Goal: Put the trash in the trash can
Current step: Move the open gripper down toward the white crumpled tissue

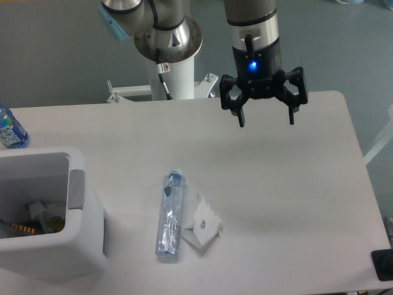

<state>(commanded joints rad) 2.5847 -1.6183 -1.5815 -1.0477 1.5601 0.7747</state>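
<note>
A flattened clear plastic bottle with a bluish label lies on the white table, lengthwise toward me. Right beside it, touching its lower end, rests a crumpled white paper packet. The white trash can with a grey side panel stands at the lower left, and some rubbish shows inside it. My gripper hangs open above the table's far side, well up and to the right of both trash pieces, with nothing between its fingers.
An intact blue-labelled water bottle stands at the far left table edge, behind the bin. The arm's base column rises behind the table's back edge. A dark object sits at the lower right corner.
</note>
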